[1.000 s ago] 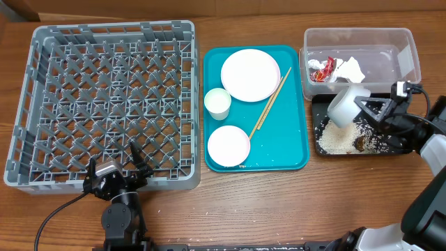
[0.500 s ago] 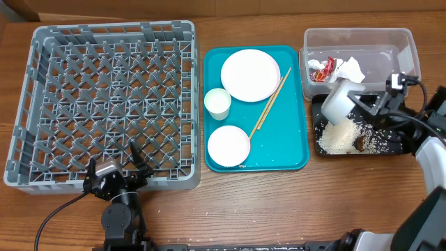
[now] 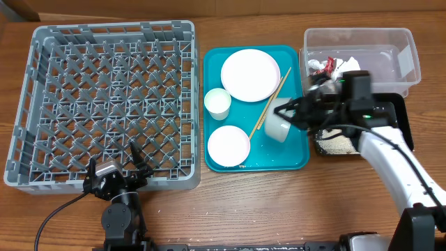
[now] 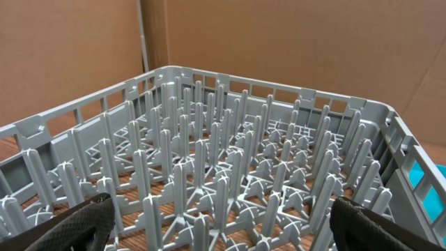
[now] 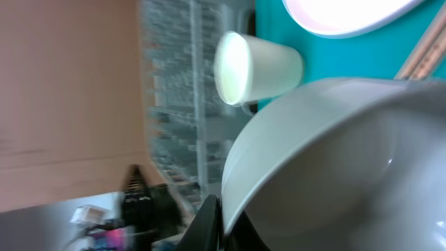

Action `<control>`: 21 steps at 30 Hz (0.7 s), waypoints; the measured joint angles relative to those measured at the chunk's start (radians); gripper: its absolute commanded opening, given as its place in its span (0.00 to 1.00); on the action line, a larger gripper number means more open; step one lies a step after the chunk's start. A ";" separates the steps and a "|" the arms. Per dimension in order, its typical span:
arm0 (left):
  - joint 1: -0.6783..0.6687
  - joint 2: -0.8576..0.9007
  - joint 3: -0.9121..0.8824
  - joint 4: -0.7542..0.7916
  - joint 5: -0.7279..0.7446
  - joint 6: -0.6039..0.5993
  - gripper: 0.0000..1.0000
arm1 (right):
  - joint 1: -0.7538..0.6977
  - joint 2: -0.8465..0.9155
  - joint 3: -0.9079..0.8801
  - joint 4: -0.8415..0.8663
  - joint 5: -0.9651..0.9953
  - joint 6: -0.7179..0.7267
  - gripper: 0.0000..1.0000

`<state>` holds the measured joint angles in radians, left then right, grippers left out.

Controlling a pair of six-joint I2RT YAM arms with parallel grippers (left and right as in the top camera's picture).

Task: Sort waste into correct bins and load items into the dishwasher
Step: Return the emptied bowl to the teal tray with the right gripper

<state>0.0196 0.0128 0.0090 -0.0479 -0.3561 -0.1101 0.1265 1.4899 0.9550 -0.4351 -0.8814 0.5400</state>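
Observation:
My right gripper (image 3: 291, 117) is shut on the rim of a small white bowl (image 3: 278, 126), tipped on its side over the right part of the teal tray (image 3: 293, 162). In the right wrist view the bowl (image 5: 334, 160) fills the lower right, its rim pinched in the gripper (image 5: 233, 223). On the tray lie the plate (image 3: 250, 74), a white cup (image 3: 217, 103), another bowl (image 3: 228, 146) and chopsticks (image 3: 272, 101). My left gripper (image 3: 115, 169) stands open at the front edge of the grey dish rack (image 3: 104, 97), nothing between its fingers (image 4: 70, 223).
The clear tub (image 3: 397, 56) at back right holds the red-and-white wrapper (image 3: 320, 66) and white napkin (image 3: 346, 64). The black tray (image 3: 401, 111) in front of it holds rice grains (image 3: 334, 145), partly hidden by my right arm. Bare wooden table lies along the front.
My right arm has carried the bowl leftward from above the black tray to over the teal tray. The left arm has not moved.

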 measured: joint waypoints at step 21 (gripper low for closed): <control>0.000 0.000 0.000 0.000 0.000 0.000 1.00 | 0.373 0.086 0.018 -0.173 0.769 -0.092 0.09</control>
<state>0.0196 0.0128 0.0090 -0.0479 -0.3565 -0.1101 0.4992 1.5757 0.9726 -0.6079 -0.1120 0.4477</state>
